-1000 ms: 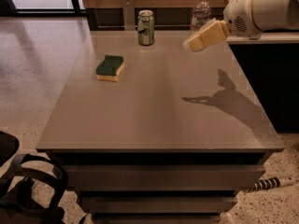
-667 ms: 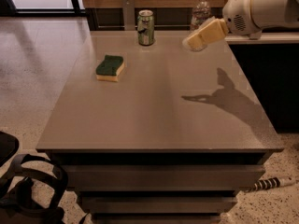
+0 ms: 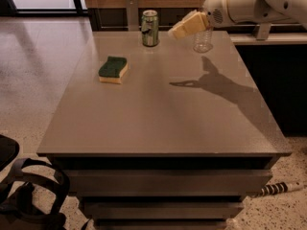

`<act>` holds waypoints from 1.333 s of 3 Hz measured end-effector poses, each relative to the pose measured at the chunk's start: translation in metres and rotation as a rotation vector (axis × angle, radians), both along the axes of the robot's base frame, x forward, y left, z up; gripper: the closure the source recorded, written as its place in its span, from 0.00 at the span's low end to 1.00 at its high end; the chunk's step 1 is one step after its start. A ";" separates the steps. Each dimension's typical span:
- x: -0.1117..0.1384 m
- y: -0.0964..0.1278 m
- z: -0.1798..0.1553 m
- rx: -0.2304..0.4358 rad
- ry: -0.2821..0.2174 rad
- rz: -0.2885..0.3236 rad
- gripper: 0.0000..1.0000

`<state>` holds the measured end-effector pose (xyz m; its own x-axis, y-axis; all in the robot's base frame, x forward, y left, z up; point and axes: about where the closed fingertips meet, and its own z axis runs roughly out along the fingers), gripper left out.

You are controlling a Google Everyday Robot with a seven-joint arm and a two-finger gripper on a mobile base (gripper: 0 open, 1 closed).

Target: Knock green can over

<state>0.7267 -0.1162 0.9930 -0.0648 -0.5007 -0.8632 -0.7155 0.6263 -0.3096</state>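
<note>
Aloft, arm (image 3: pixel 249 1) outstretched, gripper (image 3: pixel 173 33) near green can (image 3: pixel 150 28) (upright).

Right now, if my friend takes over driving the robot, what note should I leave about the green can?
Gripper: in the air over the far end of the table, just right of the green can, not touching it.
Green can: upright near the far edge.
Also there: clear bottle behind the gripper, sponge towards the left.
Done: nothing knocked over yet.
Left: probably sweep the gripper left into the can until it tips.
</note>
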 end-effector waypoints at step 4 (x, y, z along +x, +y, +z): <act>0.105 0.096 -0.053 0.242 0.027 -0.026 0.00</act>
<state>0.8314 -0.0205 0.9404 -0.0998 -0.2769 -0.9557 -0.7044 0.6980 -0.1287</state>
